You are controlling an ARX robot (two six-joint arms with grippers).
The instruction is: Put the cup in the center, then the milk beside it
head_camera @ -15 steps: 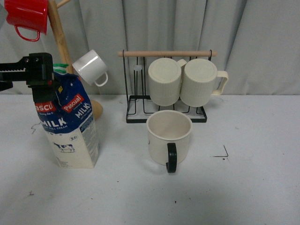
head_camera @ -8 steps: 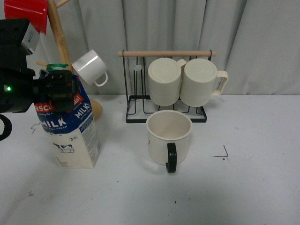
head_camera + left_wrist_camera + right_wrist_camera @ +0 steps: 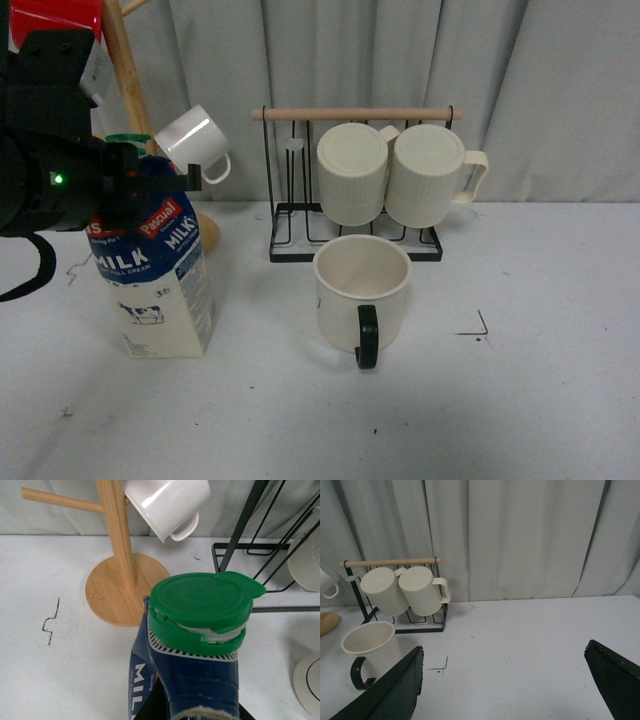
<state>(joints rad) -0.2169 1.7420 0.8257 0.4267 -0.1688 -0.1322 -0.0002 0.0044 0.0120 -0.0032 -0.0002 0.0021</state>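
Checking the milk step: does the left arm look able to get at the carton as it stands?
Probably yes. The left gripper is at the milk carton's top, the green cap right under its wrist camera, with nothing between them; the mug tree stands behind.

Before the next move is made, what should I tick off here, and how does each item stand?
1. Cup upright, central, in front of the rack: ok.
2. Milk upright on the table, left of the cup and not touching it: ok.
3. Left gripper at the milk's top, shut on it: ok.
4. Green cap on the milk: ok.
5. Bare table between milk and cup: ok.
6. Right gripper open, empty, away from the cup: ok.
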